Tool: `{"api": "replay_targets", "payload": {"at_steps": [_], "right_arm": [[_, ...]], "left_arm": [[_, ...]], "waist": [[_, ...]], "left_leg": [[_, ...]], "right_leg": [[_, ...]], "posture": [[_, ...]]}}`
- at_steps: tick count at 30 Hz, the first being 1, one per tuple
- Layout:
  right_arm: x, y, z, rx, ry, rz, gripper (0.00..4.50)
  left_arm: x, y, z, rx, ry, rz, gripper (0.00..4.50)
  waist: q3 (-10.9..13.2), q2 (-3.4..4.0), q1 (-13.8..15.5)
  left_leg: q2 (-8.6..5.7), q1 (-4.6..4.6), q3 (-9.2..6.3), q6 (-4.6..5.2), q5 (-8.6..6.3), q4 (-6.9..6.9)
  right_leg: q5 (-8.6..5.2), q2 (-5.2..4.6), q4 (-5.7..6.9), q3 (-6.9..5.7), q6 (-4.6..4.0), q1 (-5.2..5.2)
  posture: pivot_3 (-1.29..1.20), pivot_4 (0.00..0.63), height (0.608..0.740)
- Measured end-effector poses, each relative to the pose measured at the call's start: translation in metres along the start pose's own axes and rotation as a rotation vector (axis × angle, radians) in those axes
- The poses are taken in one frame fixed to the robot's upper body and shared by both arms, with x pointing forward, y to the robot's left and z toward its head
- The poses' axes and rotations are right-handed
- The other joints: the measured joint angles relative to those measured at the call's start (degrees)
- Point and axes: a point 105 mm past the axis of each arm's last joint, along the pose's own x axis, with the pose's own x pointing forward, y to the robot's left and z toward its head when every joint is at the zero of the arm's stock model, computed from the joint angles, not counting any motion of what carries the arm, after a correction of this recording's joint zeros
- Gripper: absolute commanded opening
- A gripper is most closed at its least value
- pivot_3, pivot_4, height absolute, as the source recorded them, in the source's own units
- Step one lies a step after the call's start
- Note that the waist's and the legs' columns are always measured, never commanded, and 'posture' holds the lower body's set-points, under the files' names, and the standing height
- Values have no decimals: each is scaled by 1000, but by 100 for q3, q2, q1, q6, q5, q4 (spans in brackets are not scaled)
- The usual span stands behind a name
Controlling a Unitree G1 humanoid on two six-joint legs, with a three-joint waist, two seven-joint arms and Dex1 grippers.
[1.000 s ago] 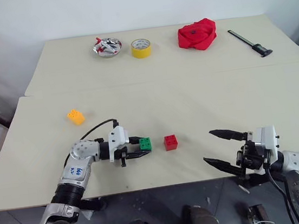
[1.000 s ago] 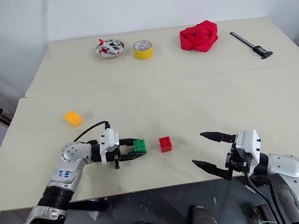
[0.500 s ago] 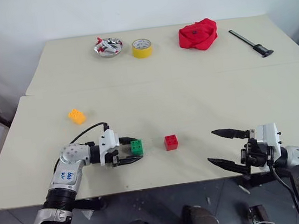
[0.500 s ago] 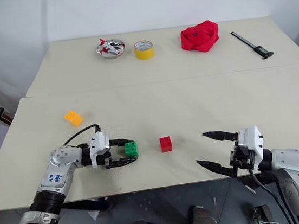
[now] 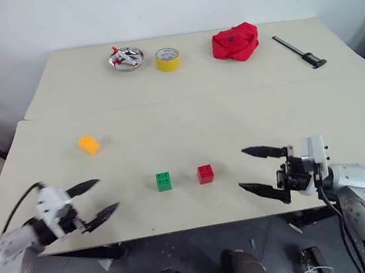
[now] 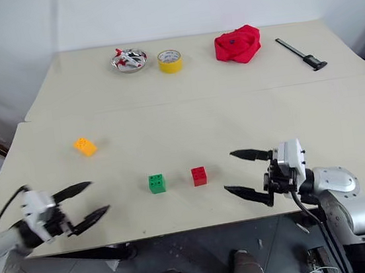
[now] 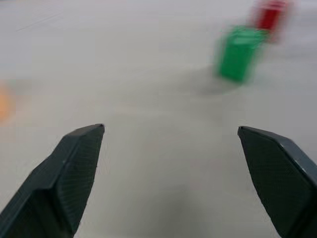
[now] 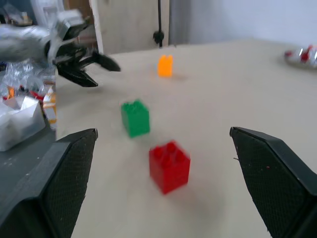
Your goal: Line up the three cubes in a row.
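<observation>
The orange cube (image 5: 88, 145), off-line from the green cube (image 5: 163, 181) and red cube (image 5: 205, 173), lies just ahead of the left pincer (image 5: 92, 202), nearer than the right pincer (image 5: 264, 171); both gape empty.

Along the far table edge we see a metal dish (image 5: 126, 58), yellow tape roll (image 5: 168, 59), red cloth bundle (image 5: 235, 42); a caliper (image 5: 299, 51) at the right end

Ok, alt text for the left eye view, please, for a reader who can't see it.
A green cube and a red cube sit side by side, apart, near the front of a beige table, with an orange-yellow cube off to the left. The left gripper and right gripper hover open, holding nothing.
</observation>
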Motion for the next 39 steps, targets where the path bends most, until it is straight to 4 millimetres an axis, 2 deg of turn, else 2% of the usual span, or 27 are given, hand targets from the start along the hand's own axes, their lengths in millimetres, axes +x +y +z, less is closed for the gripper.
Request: {"api": "replay_targets", "payload": {"at_steps": [3,5,8,10,12,15,17,20,22,25,30,33,37,39], "right_arm": [[12,-3,2,-34,-74,-13,4500],[16,-4,2,-49,-86,-19,4500],[18,-4,4,-67,-93,-16,4500],[20,-6,8,-85,-102,-14,4500],[21,-6,9,-87,-105,-13,4500],[21,-5,9,-65,-96,0,4500],[21,-6,9,-60,-85,5,4500],[25,-6,12,-72,-91,20,4500],[25,-6,12,-72,-89,21,4500],[28,-6,13,-81,-89,25,4500],[28,-6,14,-85,-90,7,4500],[26,-2,13,-81,-87,-10,4500],[24,1,11,-74,-83,-36,4500],[24,2,11,-73,-82,-44,4500]], "left_arm": [[-34,28,-13,-94,-29,311,4463],[-57,38,-25,-141,-24,469,4463],[-78,47,-32,-193,-47,613,4463],[-80,46,-33,-215,-61,628,4463],[-69,42,-29,-234,-77,583,4463],[-31,35,-15,-218,-113,452,4463],[10,41,6,-141,-130,324,4463],[45,51,35,-37,-157,216,4463],[63,53,36,-12,-133,162,4463],[99,56,25,-14,-59,90,4463],[126,67,25,4,-7,64,4463],[131,70,26,10,-7,58,3904],[128,65,14,-10,29,7,2675],[127,63,15,-3,28,-24,2110]], "waist": [[-1,-2,65],[-1,-3,69],[-5,-9,67],[-5,-9,63],[-5,-9,68],[-6,-10,120],[-8,-13,171],[-10,-12,146],[-11,-11,85],[-9,-14,31],[-8,-17,18],[-8,-17,13],[-4,-23,13],[-4,-24,14]], "left_leg": [[-2,0,-1,0,0,2],[-6,-1,1,2,-1,2],[-4,-1,1,2,-2,2],[-4,0,2,2,-2,2],[-4,0,2,2,-2,2],[-18,-2,3,2,-1,8],[-35,-2,2,-3,3,8],[-35,1,20,-4,2,2],[-38,4,31,-4,1,-9],[-37,-4,55,-11,3,-15],[-38,-7,53,-13,4,-18],[-39,-7,53,-13,3,-18],[-38,-7,52,-13,4,-15],[-38,-7,53,-13,4,-13]], "right_leg": [[0,-1,6,-1,0,0],[0,-3,5,0,0,-1],[0,-2,4,-1,0,-1],[0,-2,5,0,0,-1],[0,-2,6,-1,0,-1],[1,0,11,-2,-2,-2],[-1,1,18,-3,-6,-2],[1,4,20,-2,-9,-9],[3,4,20,-6,-6,-13],[4,11,19,-28,-4,-16],[4,11,16,-33,0,-16],[4,11,16,-32,3,-16],[4,11,17,-31,4,-15],[4,11,17,-29,4,-15]], "posture": [[0,150,740],[0,150,740],[0,150,740],[0,150,740],[0,150,740],[0,150,740],[0,150,740],[0,150,740],[0,150,740],[0,150,740],[0,150,740],[0,150,740],[0,150,740],[0,150,740]]}}
